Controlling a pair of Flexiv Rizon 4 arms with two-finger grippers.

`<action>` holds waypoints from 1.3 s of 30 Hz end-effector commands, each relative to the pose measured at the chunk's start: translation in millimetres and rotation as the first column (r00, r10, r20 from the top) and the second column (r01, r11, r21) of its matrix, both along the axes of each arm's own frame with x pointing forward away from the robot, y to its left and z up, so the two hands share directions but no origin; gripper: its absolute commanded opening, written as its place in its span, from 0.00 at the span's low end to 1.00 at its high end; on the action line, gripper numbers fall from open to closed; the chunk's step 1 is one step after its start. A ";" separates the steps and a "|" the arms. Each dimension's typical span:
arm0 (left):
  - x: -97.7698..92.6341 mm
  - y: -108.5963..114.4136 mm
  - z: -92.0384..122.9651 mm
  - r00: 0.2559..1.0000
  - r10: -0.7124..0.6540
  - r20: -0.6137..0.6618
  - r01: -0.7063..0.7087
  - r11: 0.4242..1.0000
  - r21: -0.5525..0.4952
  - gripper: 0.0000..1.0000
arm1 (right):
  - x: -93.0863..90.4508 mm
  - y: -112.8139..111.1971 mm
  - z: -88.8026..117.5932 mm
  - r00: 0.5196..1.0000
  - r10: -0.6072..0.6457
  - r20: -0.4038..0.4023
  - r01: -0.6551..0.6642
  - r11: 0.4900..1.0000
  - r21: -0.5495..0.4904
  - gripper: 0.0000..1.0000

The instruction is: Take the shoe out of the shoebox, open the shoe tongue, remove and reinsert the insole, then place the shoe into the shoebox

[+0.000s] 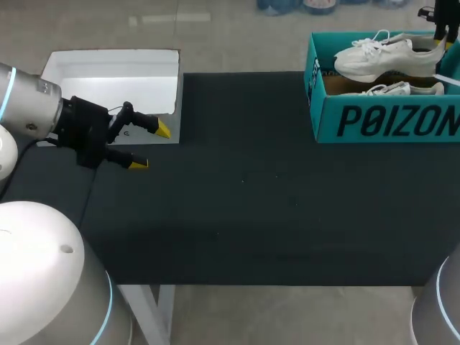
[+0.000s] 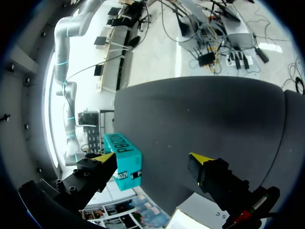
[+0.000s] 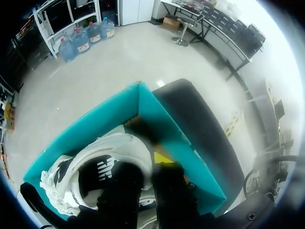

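A teal shoebox point(image 1: 381, 118) stands at the table's far right corner with two white shoes in it. The upper white shoe point(image 1: 377, 57) rides above the box rim, and my right gripper point(image 1: 442, 36) is shut on its heel end. In the right wrist view the right gripper point(image 3: 150, 164) sits over the shoe's point(image 3: 114, 145) dark opening, inside the teal box point(image 3: 109, 114). The second shoe point(image 1: 402, 89) lies lower in the box. My left gripper point(image 1: 151, 147) hangs open and empty at the table's left side. From the left wrist, the shoebox point(image 2: 125, 160) shows far ahead of the open left gripper point(image 2: 151, 157).
A white box lid point(image 1: 115, 75) lies at the far left corner, just behind my left gripper. The black table top point(image 1: 244, 201) stretches between the lid and the shoebox.
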State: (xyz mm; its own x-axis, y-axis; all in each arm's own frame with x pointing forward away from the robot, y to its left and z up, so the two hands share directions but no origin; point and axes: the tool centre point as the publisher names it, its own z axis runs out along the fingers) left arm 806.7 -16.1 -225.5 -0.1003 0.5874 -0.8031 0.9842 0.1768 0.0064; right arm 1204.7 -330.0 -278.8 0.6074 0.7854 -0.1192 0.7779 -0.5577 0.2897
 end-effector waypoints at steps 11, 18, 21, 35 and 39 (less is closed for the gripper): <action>-0.3 0.0 0.5 1.000 0.000 0.000 0.000 1.000 0.004 1.00 | 13.1 -5.2 -25.0 0.999 -0.049 -0.004 0.049 0.999 -0.016 0.00; -0.3 0.0 0.5 1.000 0.000 0.000 0.000 1.000 0.004 1.00 | 13.8 -7.3 -42.1 0.995 -0.100 -0.015 0.100 0.995 -0.004 0.00; -0.3 0.0 0.5 1.000 0.000 0.000 0.000 1.000 0.004 1.00 | 13.1 -7.2 -50.7 0.993 -0.111 -0.026 0.111 0.994 -0.006 0.00; -0.3 0.0 0.5 1.000 0.000 0.000 0.000 1.000 0.004 1.00 | 8.8 -5.6 -64.9 0.987 -0.153 -0.056 0.154 0.988 0.014 0.00; -0.3 0.0 0.5 1.000 0.000 0.000 0.000 1.000 0.004 1.00 | 7.5 -2.3 -71.9 0.986 -0.152 -0.063 0.153 0.988 0.011 0.00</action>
State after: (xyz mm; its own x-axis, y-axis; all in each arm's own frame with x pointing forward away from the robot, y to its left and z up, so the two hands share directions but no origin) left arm 806.7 -16.1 -225.5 -0.1003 0.5874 -0.8031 0.9842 0.1768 0.0064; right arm 1203.5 -333.3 -344.0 0.7104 0.6898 -0.1394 0.7002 -0.6728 0.2391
